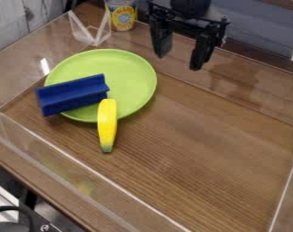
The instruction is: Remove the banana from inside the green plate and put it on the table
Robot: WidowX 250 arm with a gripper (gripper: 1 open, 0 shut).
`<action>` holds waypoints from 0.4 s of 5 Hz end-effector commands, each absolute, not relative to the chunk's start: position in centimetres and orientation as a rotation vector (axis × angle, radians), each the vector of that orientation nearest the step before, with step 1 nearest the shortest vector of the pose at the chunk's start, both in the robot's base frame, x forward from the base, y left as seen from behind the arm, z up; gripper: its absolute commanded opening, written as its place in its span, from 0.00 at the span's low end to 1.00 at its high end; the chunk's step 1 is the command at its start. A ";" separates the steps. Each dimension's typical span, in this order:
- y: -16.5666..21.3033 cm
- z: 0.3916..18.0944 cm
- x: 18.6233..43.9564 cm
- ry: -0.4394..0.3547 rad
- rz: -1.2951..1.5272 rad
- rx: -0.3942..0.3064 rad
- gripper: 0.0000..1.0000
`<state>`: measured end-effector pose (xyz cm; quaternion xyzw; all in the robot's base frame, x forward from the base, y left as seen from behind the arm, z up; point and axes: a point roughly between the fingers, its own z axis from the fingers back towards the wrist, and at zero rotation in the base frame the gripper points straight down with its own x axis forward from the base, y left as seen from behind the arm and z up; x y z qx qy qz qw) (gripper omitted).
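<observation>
Camera view, looking down across the glossy brown wood-grain desk (209,145) with its clear raised edges, shows the small curved yellow toy banana (106,124) lying half on and half off the round, shallow lime-green plastic plate (134,77). Its upper end rests over the plate's near rim while its lower, greenish tip reaches onto the desk, so it sits propped on the rim rather than flat in the dish. A blue rectangular block (73,95) lies on the plate's left part, overhanging the rim a little and just beside the banana's upper end, which leaves little room on that side.

Well apart from both, at the far side of the desk, the black gripper (179,45) hangs pointing down with its fingers spread and nothing between them. That stance suits a descent from above. Because the banana runs roughly toward the viewer, I judge the fingers would need to straddle its narrow width, best near its middle, clear of the block. The task looks barely begun: the banana remains partly on the plate, and bare desk lies to its right.
</observation>
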<state>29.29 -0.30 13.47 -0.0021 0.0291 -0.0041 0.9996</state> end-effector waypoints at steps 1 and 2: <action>0.1 12.3 28.6 0.095 0.014 -0.002 1.00; 1.5 11.4 27.2 0.117 0.052 0.000 1.00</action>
